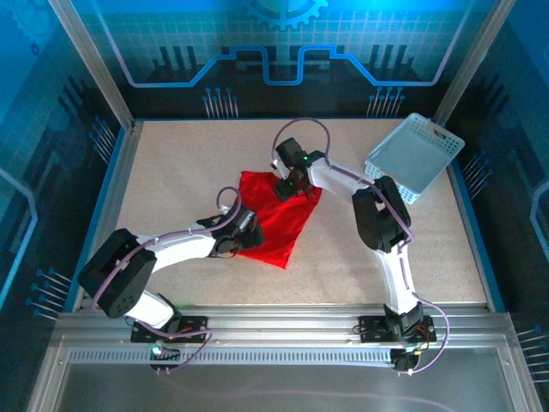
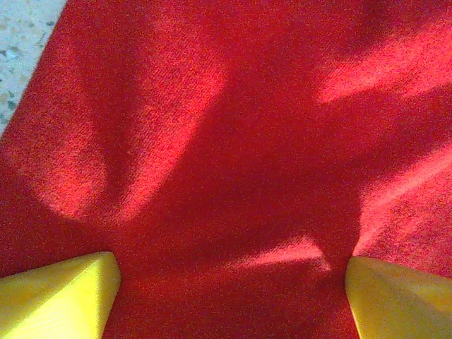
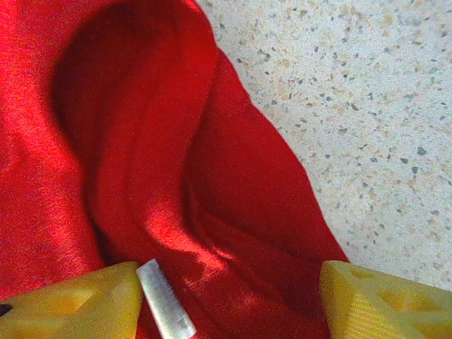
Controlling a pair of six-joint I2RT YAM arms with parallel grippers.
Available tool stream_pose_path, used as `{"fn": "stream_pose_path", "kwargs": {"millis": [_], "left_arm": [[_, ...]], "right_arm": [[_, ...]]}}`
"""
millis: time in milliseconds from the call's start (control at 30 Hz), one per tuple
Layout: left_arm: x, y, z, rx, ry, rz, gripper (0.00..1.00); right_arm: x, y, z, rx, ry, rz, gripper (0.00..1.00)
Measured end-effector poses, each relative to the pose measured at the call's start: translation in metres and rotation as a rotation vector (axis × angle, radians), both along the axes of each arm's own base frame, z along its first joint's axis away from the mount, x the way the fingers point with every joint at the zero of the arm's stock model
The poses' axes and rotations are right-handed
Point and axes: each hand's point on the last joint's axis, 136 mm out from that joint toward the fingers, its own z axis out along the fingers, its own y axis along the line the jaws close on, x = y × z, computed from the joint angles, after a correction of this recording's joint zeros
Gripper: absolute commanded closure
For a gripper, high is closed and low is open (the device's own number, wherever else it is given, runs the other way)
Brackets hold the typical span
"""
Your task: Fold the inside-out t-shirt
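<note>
Two tools, both spread and empty, hover over the red inside-out t-shirt [image 1: 276,221] bunched on the bench [image 1: 171,163]: left tool [image 1: 244,225] at its left edge, right tool [image 1: 296,182] at its far side. Advice: pinch opposite edges low, then draw the cloth flat before folding.

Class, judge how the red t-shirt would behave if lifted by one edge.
Probably floppy: the t-shirt lies in soft folds. Lifted, it would likely drape and sag. Pushed, it may bunch up on the speckled table rather than slide.
</note>
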Motion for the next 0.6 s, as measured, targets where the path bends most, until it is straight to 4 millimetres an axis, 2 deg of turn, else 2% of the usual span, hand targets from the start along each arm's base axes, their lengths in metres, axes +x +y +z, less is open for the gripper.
{"fn": "stream_pose_path", "kwargs": {"millis": [100, 333, 433, 600], "left_arm": [[-0.002, 0.001, 0.000, -0.004, -0.005, 0.000, 0.14], [-0.005, 0.003, -0.001, -0.015, -0.021, -0.001, 0.14], [-0.005, 0.003, -0.001, -0.023, -0.031, 0.003, 0.14], [-0.007, 0.000, 0.001, -0.042, -0.042, 0.007, 0.13]], "right_arm": [[0.012, 0.002, -0.006, -0.020, -0.003, -0.006, 0.40], [0.066, -0.005, 0.010, -0.016, -0.080, -0.074, 0.42], [0.082, -0.006, 0.011, -0.012, -0.085, -0.088, 0.41], [0.081, -0.005, 0.007, -0.008, -0.047, -0.084, 0.29]]}}
